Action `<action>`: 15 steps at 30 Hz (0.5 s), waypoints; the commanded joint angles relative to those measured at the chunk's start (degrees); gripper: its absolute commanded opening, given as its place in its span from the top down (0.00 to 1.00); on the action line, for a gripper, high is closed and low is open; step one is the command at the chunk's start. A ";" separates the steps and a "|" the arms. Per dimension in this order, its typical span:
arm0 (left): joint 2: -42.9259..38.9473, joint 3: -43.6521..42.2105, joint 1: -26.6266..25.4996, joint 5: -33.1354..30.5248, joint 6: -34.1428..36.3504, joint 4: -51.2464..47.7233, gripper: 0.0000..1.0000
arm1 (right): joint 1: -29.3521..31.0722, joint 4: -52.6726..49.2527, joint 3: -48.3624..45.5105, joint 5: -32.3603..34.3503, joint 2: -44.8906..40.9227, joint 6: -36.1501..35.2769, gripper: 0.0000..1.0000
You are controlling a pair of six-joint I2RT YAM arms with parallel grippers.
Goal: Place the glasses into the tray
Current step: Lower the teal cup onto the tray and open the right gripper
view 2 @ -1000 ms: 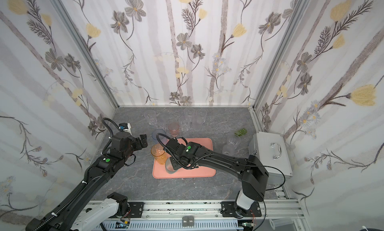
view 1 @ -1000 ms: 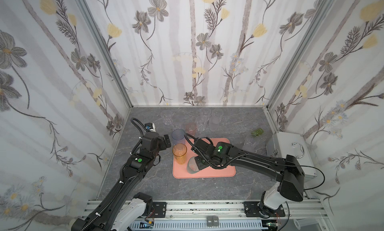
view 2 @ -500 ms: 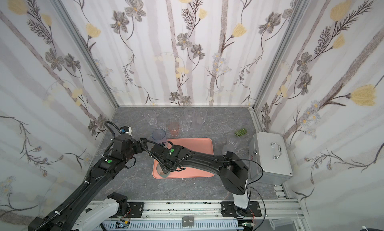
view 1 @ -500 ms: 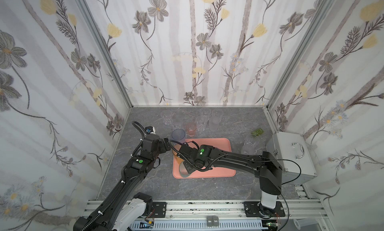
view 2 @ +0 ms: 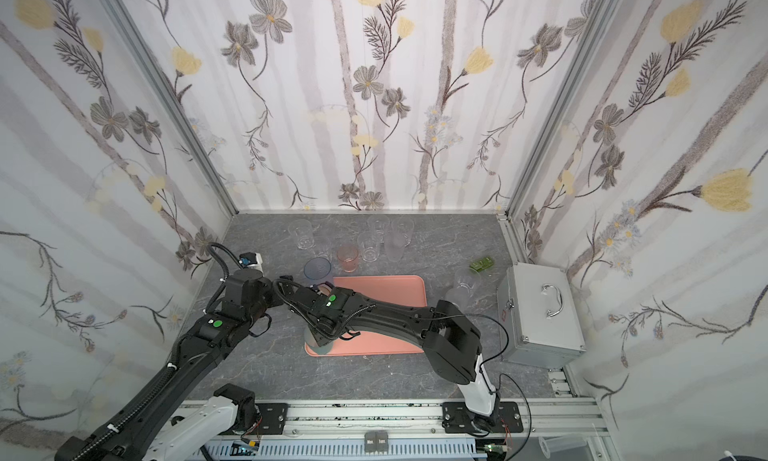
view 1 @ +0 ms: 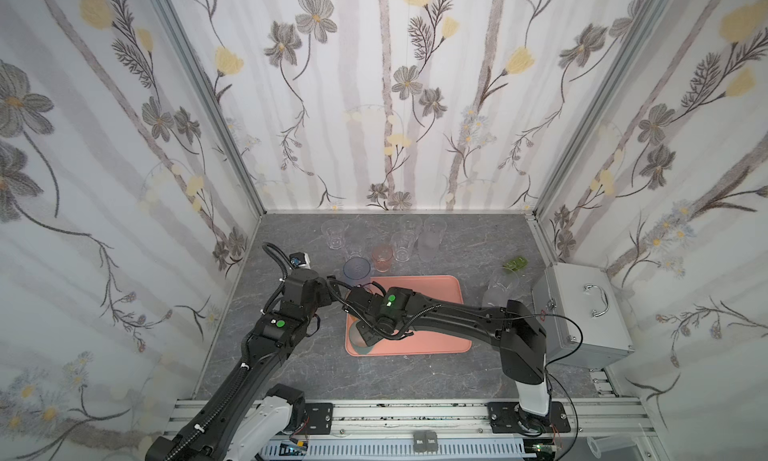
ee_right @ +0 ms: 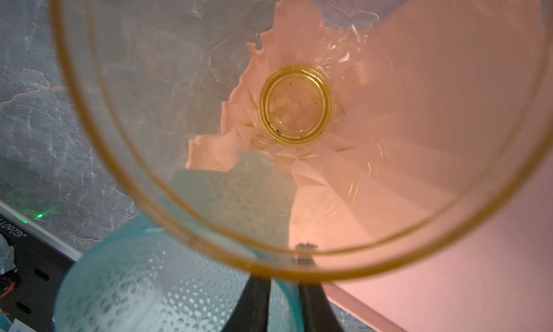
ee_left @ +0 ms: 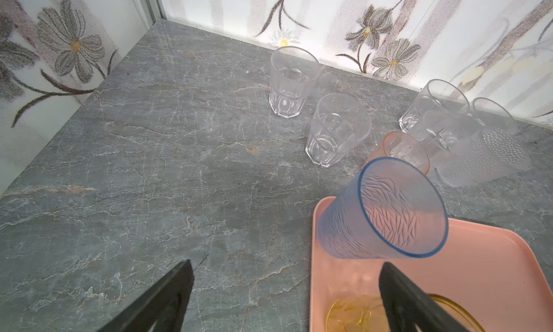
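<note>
- Three see-through tumblers are sitting along the left side of the flat salmon-pink rectangular tray (view 1: 440, 290). A ribbed blue tumbler (ee_left: 380, 213) is standing in the far left corner, an amber faceted tumbler (ee_right: 296, 106) is just near of it, and a dimpled teal tumbler (ee_right: 134, 285) is occupying the near left corner.
- Six more are waiting on the grey marbled counter (ee_left: 149, 166) beyond the tray's far edge: four clear faceted tumblers (ee_left: 291, 82), a pink-red tumbler (ee_left: 398, 152) and a tall frosted dimpled tumbler (ee_left: 490, 148).
- Two further clear ones (view 1: 503, 284) are standing to the right, between the tray and a grey metal case (view 1: 582, 313).
- All of them are looking light, stiff, thin-walled and empty, so a nudge is likely to tip or skid them.
- Smooth walls are probably going to be slippery, while the ribbed and dimpled ones should be offering more bite.
- Pinching over the rim, one finger inside and one outside, is seeming the surest hold.
- The right tool (ee_right: 281, 285) is straddling the teal tumbler's rim with only a narrow gap between its jaws. Whether it is clamping the wall or sitting loose around it cannot be told.
- The left tool (ee_left: 286, 266) is hovering wide open and empty across the tray's left edge, just near of the blue tumbler, touching nothing.
</note>
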 commanded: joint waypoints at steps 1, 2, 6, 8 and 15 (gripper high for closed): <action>-0.07 -0.07 0.12 -0.07 -0.73 0.67 0.00 | -0.28 2.21 0.30 -3.87 -0.59 0.02 0.75; -0.07 -0.08 0.08 -0.12 -0.73 0.67 0.00 | -0.36 2.89 0.17 -4.88 -0.94 -0.06 0.75; -0.16 0.10 0.07 -0.07 -0.82 0.67 0.00 | -1.15 4.53 0.16 -7.57 -1.75 0.41 0.72; -0.18 0.00 0.15 -0.03 -0.82 0.67 0.00 | -1.53 4.98 0.10 -8.20 -2.25 0.76 0.71; -0.17 -0.08 0.13 -0.18 -0.99 0.89 0.00 | -2.24 5.47 -0.27 -9.13 -3.27 1.17 0.69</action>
